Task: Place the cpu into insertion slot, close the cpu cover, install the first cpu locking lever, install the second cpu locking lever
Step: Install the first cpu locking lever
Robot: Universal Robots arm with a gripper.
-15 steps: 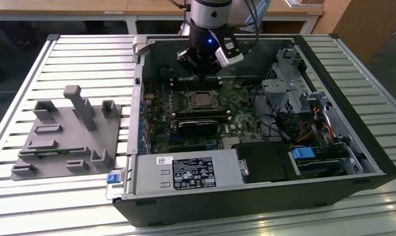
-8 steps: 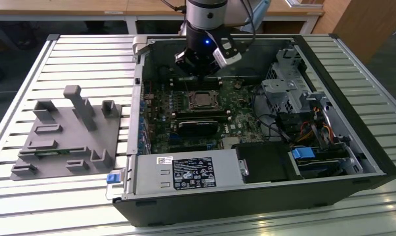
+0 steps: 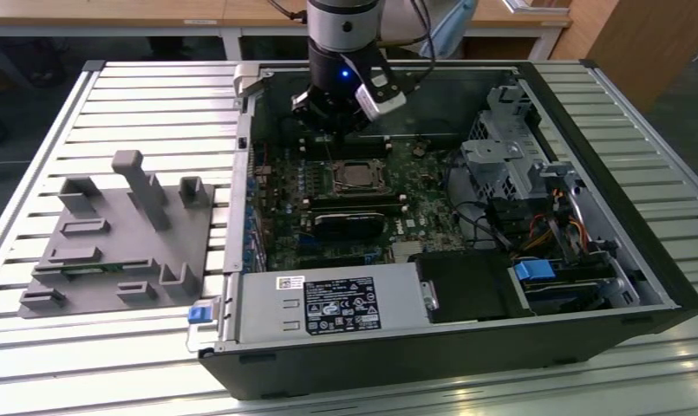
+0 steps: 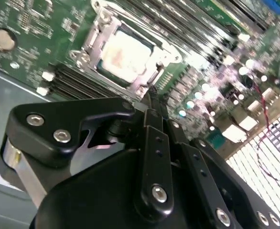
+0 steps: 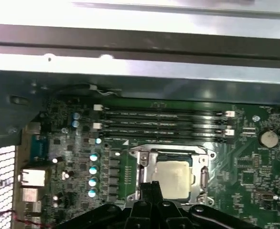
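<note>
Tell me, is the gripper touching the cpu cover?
Cannot tell. In the first wrist view the gripper overlaps the edge of the cpu cover; neither contact nor gap shows plainly.

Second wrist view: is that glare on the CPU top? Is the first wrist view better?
Yes, in the second wrist view glare bleaches the cpu; in the first wrist view the cpu is evenly lit, though the case wall is blown out.

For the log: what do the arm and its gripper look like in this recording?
The arm has a silver-grey tube above a black wrist with a glowing blue light; a pale box sits beside it. The gripper is matt black, built of rounded hinged links fastened with silver screws.
</note>
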